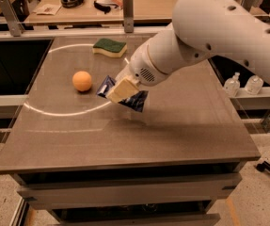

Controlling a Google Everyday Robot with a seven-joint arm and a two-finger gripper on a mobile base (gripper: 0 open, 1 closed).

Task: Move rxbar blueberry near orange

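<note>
The rxbar blueberry, a flat dark blue foil wrapper with crimped ends, is held in my gripper just above the table, tilted. The gripper's tan fingers are shut on the bar's middle, so the wrapper's ends stick out on both sides. The orange, a small round ball, sits on the table to the left of the bar, a short gap away. The white arm reaches in from the upper right.
A yellow sponge with a green top lies at the back of the brown table. A white arc line curves across the tabletop. Two small bottles stand on a shelf at the right.
</note>
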